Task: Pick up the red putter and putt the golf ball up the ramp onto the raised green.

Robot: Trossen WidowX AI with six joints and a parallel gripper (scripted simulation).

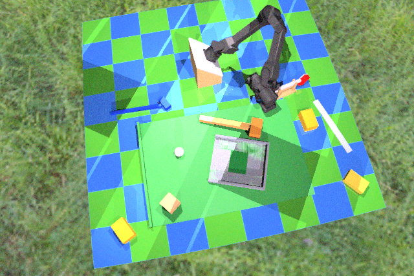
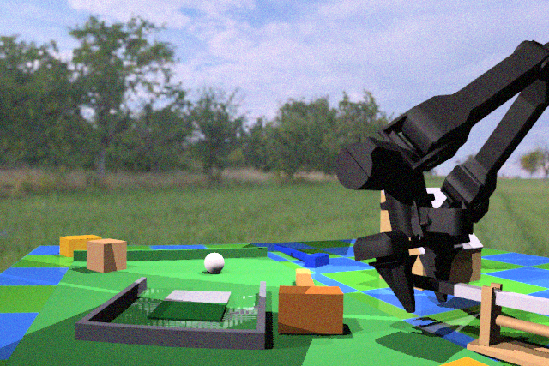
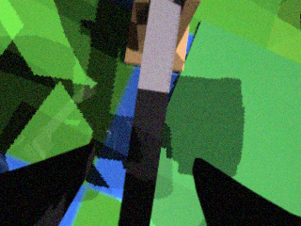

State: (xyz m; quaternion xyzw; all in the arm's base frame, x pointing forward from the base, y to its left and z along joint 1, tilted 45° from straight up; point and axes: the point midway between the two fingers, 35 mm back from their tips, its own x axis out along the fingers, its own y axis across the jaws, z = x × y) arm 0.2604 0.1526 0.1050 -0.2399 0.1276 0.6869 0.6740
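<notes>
The red putter (image 1: 303, 79) (image 2: 523, 302) (image 3: 162, 47) rests on a wooden stand (image 1: 287, 93) (image 2: 488, 317), with a pale shaft, a dark grip and, in the top view, a red head at the right end. My gripper (image 1: 265, 90) (image 2: 427, 304) (image 3: 145, 157) points down, partly open, its fingers on either side of the dark grip with gaps in the wrist view. The white golf ball (image 1: 179, 152) (image 2: 214, 262) sits on the green mat (image 1: 187, 186). The dark green square (image 1: 238, 161) (image 2: 188, 310) lies inside grey walls (image 1: 266, 169) (image 2: 171, 339); a pale slope (image 1: 218, 161) faces the ball.
An orange mallet (image 1: 255, 127) (image 2: 310, 310) lies beside the walls. A blue putter (image 1: 135, 109) (image 2: 316, 260) lies farther left. A white-topped wedge (image 1: 209, 81) stands behind. A tan block (image 1: 170, 202) (image 2: 106, 255), several yellow blocks (image 1: 308, 119) and a white bar (image 1: 332, 126) are around.
</notes>
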